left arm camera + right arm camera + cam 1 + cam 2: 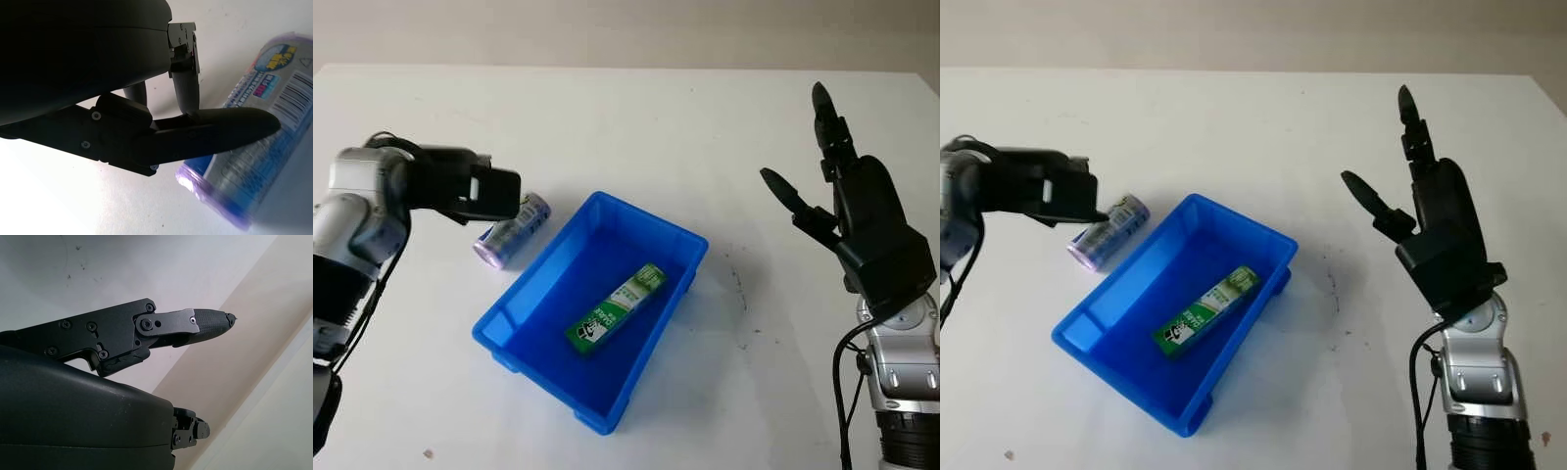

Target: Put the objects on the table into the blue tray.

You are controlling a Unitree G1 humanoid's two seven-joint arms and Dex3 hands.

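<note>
- The white table point(636, 127) is evenly and brightly lit from above; soft, short shadows are cast beside the blue tray point(533, 279).
- Strong glare is seen on the table in the left wrist view, where the purple roll point(259, 127) is blurred.

A lab-like test setup: bare white table point(607, 117) against a plain wall point(607, 29).

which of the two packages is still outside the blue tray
The purple roll, lying on the table beside the left hand. The green box already lies inside the blue tray.
</note>
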